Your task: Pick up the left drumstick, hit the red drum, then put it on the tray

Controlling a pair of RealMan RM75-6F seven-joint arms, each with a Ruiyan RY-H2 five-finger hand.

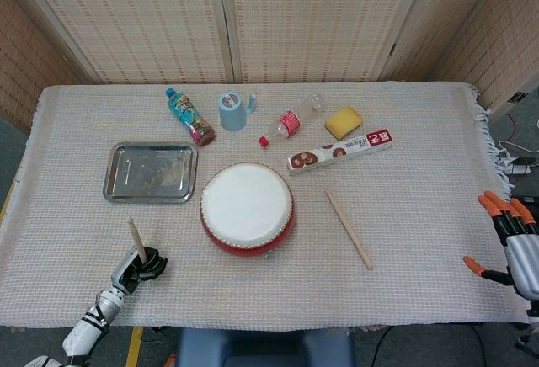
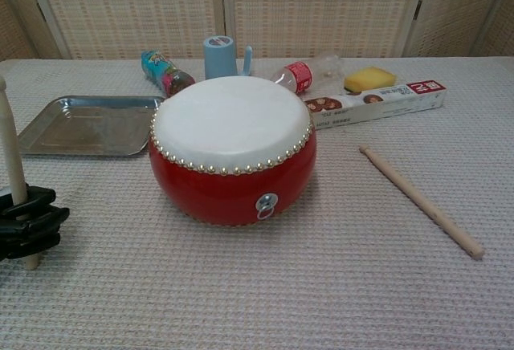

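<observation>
- left hand (image 1: 139, 268) near the table's front-left corner; dark fingers (image 2: 32, 220) wrapped round the left drumstick (image 2: 12, 153), which stands about upright with its lower end just below the fist
- tray (image 1: 150, 172) on the left side of the table (image 1: 421, 241), behind the hand and well apart from it; nothing in it, just glare on the metal
- colourful bottle (image 1: 189, 117) lying behind the tray's right end; blue cup (image 1: 232, 110) upright near the back edge, contents can't tell
- red drum (image 1: 247, 209) at table centre front, white skin up, just right of the tray; open cloth between drum and left hand
- clear bottle (image 1: 290, 119) on its side behind the drum; yellow sponge (image 1: 344, 121) and long box (image 1: 339, 151) further right
- second drumstick (image 1: 349, 229) flat on the cloth right of the drum, touching nothing
- right hand (image 1: 509, 241) off the table's right edge, orange-tipped fingers spread, holding nothing; bare cloth between it and the second drumstick
</observation>
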